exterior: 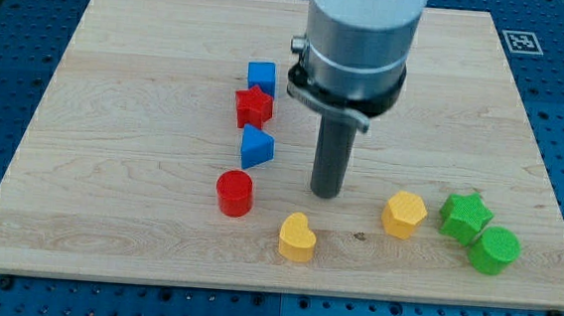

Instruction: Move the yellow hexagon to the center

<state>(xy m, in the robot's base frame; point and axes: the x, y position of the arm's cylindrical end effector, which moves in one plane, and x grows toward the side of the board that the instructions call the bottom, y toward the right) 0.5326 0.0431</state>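
The yellow hexagon (404,213) lies on the wooden board (116,117) at the lower right. My tip (326,193) rests on the board to the left of the hexagon, about a block's width away, not touching it. A yellow heart (296,238) lies just below and left of the tip.
A blue cube (262,77), red star (253,106), blue wedge-like block (256,147) and red cylinder (234,193) form a column left of the tip. A green star (465,215) and green cylinder (494,251) lie right of the hexagon, near the board's right edge.
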